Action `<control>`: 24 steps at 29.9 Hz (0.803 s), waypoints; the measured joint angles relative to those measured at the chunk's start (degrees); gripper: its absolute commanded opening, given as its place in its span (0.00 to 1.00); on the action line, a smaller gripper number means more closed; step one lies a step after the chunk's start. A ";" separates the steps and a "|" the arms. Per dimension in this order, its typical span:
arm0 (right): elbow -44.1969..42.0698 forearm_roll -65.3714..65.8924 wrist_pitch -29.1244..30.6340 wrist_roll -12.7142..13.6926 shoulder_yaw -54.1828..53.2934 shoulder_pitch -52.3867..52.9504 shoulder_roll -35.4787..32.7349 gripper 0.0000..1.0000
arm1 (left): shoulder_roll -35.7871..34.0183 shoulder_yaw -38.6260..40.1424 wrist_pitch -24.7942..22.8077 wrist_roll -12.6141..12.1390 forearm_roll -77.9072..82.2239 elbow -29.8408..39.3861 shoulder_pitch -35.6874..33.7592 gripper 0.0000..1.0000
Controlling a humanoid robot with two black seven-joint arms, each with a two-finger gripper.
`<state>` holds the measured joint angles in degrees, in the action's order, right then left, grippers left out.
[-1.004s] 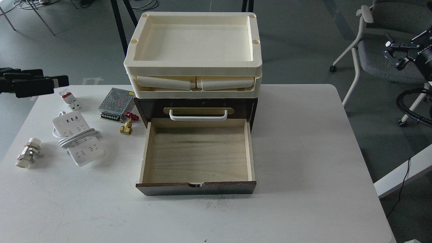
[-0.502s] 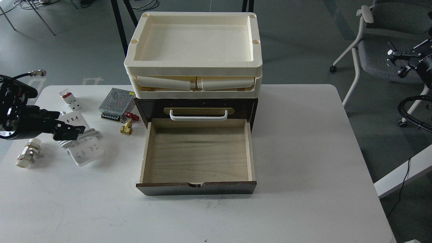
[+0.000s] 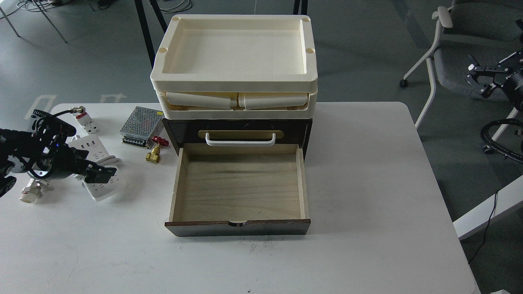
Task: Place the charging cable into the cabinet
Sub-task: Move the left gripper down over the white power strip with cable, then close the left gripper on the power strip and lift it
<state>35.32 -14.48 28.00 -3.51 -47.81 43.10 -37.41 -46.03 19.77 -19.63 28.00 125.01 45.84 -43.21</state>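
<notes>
The charging cable [image 3: 93,148], a white power strip with its cord looped around it, lies on the white table left of the cabinet. My left gripper [image 3: 99,174] hangs low over the middle of the strip and hides that part; its fingers show as one dark block. The dark brown cabinet [image 3: 186,130] stands at the table's middle, with its pale wood drawer [image 3: 241,183] pulled out and empty. A white bar handle [image 3: 240,141] sits above the drawer. Cream trays [image 3: 235,87] are stacked on top. My right gripper [image 3: 479,79] is open, off the table at the far right.
A white-and-red socket block [image 3: 87,122], a perforated metal power supply box [image 3: 141,121] and a brass valve with a red handle [image 3: 154,152] lie near the strip. A pipe fitting [image 3: 29,192] lies at the left edge. A grey chair [image 3: 457,49] stands beyond the table's right side.
My left arm has come down and to the right, from beyond the table's left edge onto the power strip. My right gripper has drifted slightly.
</notes>
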 measured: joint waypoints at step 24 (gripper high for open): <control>-0.78 -0.02 0.00 0.00 -0.05 -1.68 -0.13 1.00 | 7.42 -9.68 12.34 -0.04 0.00 -16.78 -1.28 0.02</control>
<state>34.54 -14.50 28.00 -3.51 -47.86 41.42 -37.54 -38.61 10.09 -7.30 27.97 125.01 29.06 -44.50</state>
